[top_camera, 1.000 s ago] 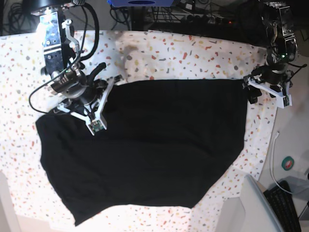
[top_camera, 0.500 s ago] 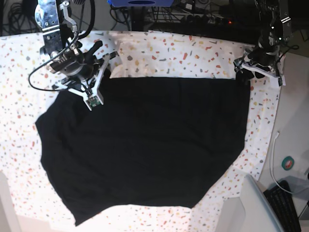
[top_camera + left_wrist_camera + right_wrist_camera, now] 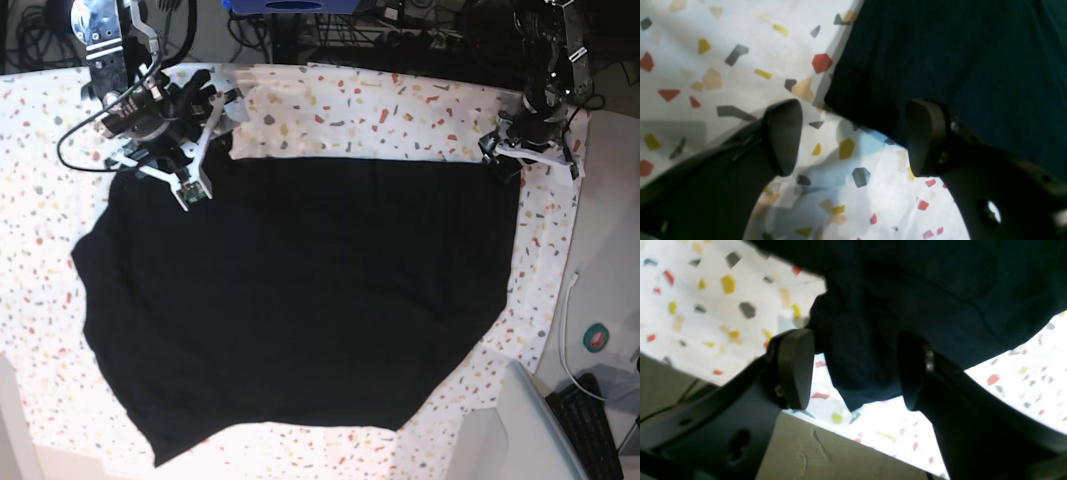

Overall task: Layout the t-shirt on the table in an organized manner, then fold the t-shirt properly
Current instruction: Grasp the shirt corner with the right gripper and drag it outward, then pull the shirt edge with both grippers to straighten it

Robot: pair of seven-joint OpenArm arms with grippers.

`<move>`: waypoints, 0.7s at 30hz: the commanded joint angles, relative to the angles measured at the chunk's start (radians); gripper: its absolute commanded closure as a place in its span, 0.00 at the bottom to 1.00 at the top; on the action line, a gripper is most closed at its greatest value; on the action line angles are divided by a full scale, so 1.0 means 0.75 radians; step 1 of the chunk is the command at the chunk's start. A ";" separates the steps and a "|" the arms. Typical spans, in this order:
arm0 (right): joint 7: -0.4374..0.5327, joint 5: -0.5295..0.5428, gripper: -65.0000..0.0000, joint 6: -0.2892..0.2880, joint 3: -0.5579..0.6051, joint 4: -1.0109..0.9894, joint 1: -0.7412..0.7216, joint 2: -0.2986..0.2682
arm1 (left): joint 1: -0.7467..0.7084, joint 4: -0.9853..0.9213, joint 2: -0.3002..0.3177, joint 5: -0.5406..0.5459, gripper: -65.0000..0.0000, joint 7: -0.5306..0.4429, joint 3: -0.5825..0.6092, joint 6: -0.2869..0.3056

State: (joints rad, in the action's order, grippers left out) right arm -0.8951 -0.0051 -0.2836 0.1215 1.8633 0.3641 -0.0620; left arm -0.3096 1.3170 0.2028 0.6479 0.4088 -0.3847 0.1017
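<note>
From my console the t-shirt [image 3: 300, 300] lies spread across the counter [image 3: 380, 115], a wide black sheet covering most of the middle of it, its far edge running fairly straight between the two arms and its near edge sagging to a rounded point at the lower left of the base view; no print or label shows on the upper face.

The right end effector [image 3: 853, 370] stands at the shirt's far corner on the left of the base view [image 3: 205, 130]; in its wrist view the jaws are parted, with a bunched black corner of the cloth lying in the gap between them; the pads [image 3: 796, 368] do not press the fabric, so I read it as released, though the cloth touches or nearly touches the left pad.

The left end effector [image 3: 853, 136] sits at the opposite far corner, on the right of the base view [image 3: 510, 160]; its jaws are spread wide and grasp nothing; the shirt's corner [image 3: 940, 56] lies flat just beyond the fingertips [image 3: 783, 133], with flecked counter [image 3: 706, 50] showing between them.
</note>
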 commanded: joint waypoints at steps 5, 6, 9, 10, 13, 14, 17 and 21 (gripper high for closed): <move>0.403 0.010 0.42 0.007 -0.153 0.103 0.119 0.067 | 0.086 -0.098 0.005 0.017 0.31 0.027 0.017 0.005; 0.460 0.010 0.42 0.007 -0.228 0.100 0.125 0.096 | 0.105 -0.129 0.003 0.017 0.35 0.027 0.017 0.005; 0.503 0.014 0.42 0.007 -0.431 0.066 0.082 0.157 | 0.134 -0.182 0.005 0.017 0.72 0.027 0.011 0.007; 0.501 0.041 0.42 0.007 -0.507 0.033 0.035 0.174 | 0.138 -0.188 0.007 0.015 0.90 0.027 0.003 0.007; 0.495 0.176 0.42 0.001 -0.722 -0.139 -0.102 0.172 | 0.144 -0.180 0.019 0.015 1.00 0.023 -0.002 0.007; 0.493 0.229 0.42 0.001 -0.783 -0.196 -0.143 0.168 | 0.144 -0.167 0.040 0.015 1.00 0.023 -0.002 0.007; 0.425 0.292 0.42 0.001 -0.848 -0.284 -0.192 0.114 | 0.142 -0.094 0.066 0.015 1.00 0.025 -0.002 0.007; 0.298 0.298 0.42 0.001 -0.844 -0.286 -0.186 0.106 | 0.142 0.010 0.107 0.013 1.00 0.021 -0.008 0.003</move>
State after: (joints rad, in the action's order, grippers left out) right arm -0.6903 0.2111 -0.2768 -0.5091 1.6295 0.2295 0.0219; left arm -0.2131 1.3087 0.2615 0.6525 0.4431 -0.3824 0.1036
